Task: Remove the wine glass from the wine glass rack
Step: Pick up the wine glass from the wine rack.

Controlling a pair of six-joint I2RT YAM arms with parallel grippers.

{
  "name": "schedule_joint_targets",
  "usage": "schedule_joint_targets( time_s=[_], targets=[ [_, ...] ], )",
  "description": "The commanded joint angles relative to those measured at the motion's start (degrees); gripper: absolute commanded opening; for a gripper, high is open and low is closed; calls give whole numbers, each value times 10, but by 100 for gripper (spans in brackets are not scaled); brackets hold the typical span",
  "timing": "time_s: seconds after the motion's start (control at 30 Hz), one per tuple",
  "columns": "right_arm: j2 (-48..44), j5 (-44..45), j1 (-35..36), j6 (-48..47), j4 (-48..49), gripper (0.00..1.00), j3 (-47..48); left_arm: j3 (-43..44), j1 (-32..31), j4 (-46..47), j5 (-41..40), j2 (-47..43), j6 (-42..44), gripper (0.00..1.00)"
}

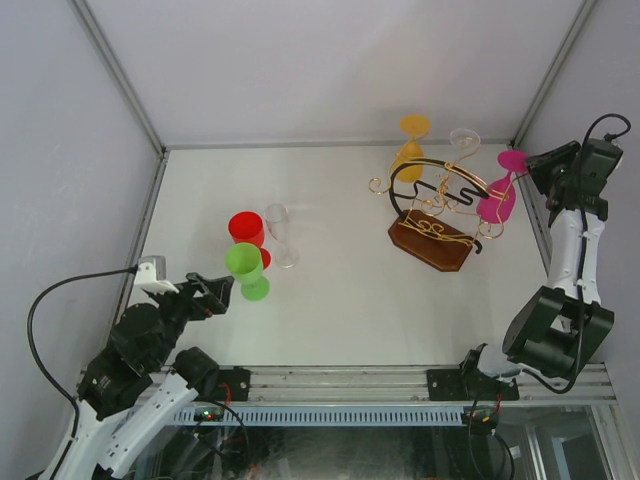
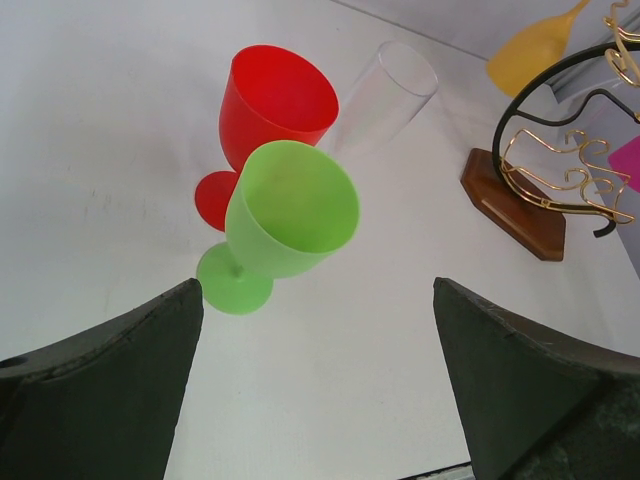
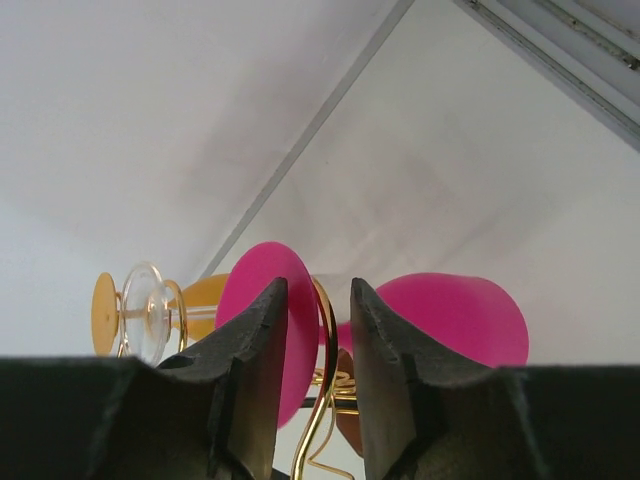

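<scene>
**Counting glasses; pink one not yet off the rack**

Progress: judged at the grasp stage, nothing lifted clear. Pink wine glass (image 1: pixel 496 203) hanging on the wine glass rack (image 1: pixel 432 242), on the side facing the right edge of the desk (image 1: pixel 340 300); rack itself near the far right corner.

Right hand (image 1: pixel 528 167) up against the pink glass at its foot end. From the wrist view: fingers drawn close with a narrow gap between, a gold wire arm (image 3: pixel 325 345) in that gap, pink foot behind one finger, pink bowl beyond the other. Cannot tell whether pinching the stem or merely flanking it.

Left hand (image 1: pixel 218 290) spread wide, holding nothing, near the left edge just short of the green glass (image 1: pixel 243 265).

Remaining, by judgement: secure the stem, draw the foot out along the wire past the curled end, carry clear of the rack.

Count:
- racks: one
- glasses on rack: three, namely yellow glass (image 1: pixel 408 152), clear glass (image 1: pixel 463 140), pink
- glasses standing on desk, left of centre, bunched together: three, namely red glass (image 1: pixel 245 228), green, clear flute (image 1: pixel 280 238)
- glasses in all: six
- hands: two
</scene>
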Motion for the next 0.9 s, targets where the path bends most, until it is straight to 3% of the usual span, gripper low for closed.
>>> schedule_joint_targets(
  time_s=[0.0,0.17,0.87],
  targets=[
    [-32,15,-2,-9,5,31,-5,-9,3,14,-5,14,2,100],
    [-46,19,-1,-8,1,24,-6,-9,4,13,-7,15,2,100],
    [-62,78,29,-81,-28,15,-1,-8,4,13,-8,18,2,100]
  ],
)
